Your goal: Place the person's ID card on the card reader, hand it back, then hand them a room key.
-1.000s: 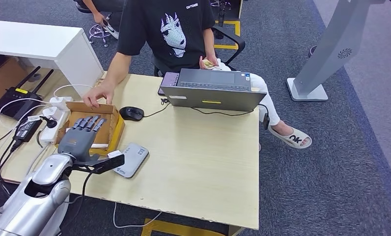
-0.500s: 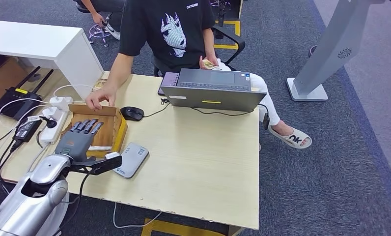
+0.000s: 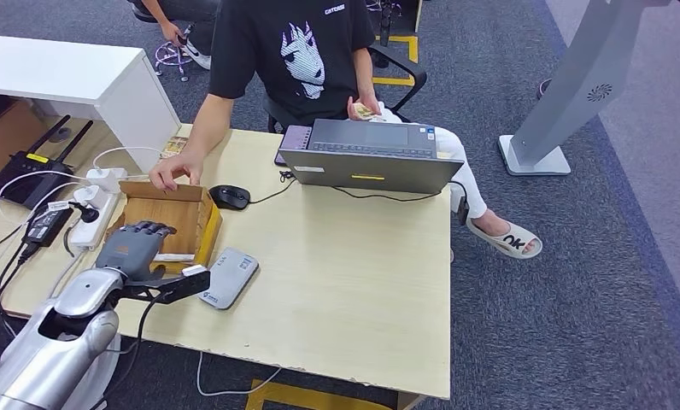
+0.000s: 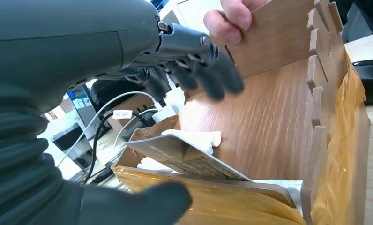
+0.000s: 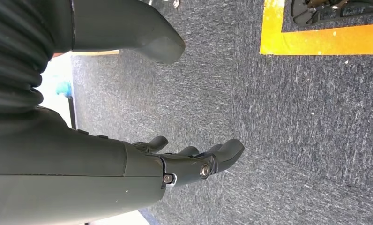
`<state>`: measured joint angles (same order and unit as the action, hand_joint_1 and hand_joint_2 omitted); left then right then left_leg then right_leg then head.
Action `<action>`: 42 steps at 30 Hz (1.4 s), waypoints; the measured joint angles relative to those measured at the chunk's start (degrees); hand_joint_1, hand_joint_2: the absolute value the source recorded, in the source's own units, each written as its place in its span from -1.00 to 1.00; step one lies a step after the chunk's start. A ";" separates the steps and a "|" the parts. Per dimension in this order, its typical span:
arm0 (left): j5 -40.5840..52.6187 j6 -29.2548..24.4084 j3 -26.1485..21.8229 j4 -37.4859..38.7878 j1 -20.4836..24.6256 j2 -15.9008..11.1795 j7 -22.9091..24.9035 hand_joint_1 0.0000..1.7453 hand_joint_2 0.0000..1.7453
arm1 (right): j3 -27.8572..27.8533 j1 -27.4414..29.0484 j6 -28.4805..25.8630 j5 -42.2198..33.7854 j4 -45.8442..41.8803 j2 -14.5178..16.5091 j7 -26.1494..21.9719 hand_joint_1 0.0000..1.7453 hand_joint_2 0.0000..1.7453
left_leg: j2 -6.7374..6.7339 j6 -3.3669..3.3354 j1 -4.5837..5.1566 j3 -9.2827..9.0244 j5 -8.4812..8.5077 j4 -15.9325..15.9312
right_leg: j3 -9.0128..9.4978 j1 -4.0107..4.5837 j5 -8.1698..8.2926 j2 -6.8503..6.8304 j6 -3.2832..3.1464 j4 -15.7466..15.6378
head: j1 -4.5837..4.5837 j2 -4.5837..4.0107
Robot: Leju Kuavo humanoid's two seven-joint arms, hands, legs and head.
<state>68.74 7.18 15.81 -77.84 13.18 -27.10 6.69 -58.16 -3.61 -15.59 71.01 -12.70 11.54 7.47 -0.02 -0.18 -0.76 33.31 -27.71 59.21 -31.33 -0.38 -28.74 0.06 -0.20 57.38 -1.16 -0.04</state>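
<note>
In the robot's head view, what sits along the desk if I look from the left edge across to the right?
Black router → white power strip → wooden box → grey card reader → open laptop.

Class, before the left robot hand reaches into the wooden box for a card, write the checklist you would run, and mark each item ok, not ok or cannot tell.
1. Left robot hand is over the wooden box: ok.
2. Left robot hand holds nothing, fingers curling above the box floor in the left wrist view: ok.
3. A card lies in the box within reach: ok; whether it is the room key, cannot tell.
4. Person's hand is clear of the box: not ok, it grips the far wall.
5. Card reader is free of cards: ok.
6. Right robot hand is out of the way, hanging over the floor: ok.
</note>
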 joint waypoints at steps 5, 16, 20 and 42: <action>0.32 -2.04 0.09 1.80 0.32 1.27 -0.27 1.00 1.00 | -0.03 -0.03 0.01 0.49 0.00 -0.02 -0.19 -1.00 1.00 | -0.01 0.00 0.00 0.00 0.00 0.00 | 0.00 0.00 0.00 0.01 0.00 0.00 | 0.00 0.00; 0.66 -3.24 0.27 3.84 1.05 3.20 -0.40 1.00 1.00 | -0.04 -0.04 0.01 0.64 0.00 -0.09 -0.22 -1.00 1.00 | -0.01 0.00 0.00 -0.01 0.00 0.00 | 0.01 0.00 0.00 0.00 0.00 0.00 | 0.00 0.00; 0.68 -3.76 0.32 4.23 1.13 3.61 -0.80 1.00 1.00 | -0.05 -0.05 0.01 0.82 0.00 -0.09 -0.32 -1.00 1.00 | -0.01 0.00 0.00 -0.01 0.00 0.00 | 0.02 0.00 0.00 0.00 0.00 0.00 | 0.00 0.00; 3.01 -8.09 -0.19 4.72 8.20 5.31 2.00 1.00 1.00 | -0.15 -0.12 -0.09 2.17 0.00 -0.17 -1.39 -1.00 1.00 | 0.00 0.01 0.00 -0.01 0.01 0.01 | 0.02 0.00 0.02 0.00 -0.01 0.01 | 0.00 0.00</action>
<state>71.75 -0.91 15.62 -73.12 21.38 -21.79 8.69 -58.31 -3.74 -15.68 73.18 -12.70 11.37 6.08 -0.02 -0.17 -0.76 33.30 -27.71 59.21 -31.32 -0.38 -28.72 0.06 -0.21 57.39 -1.16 -0.04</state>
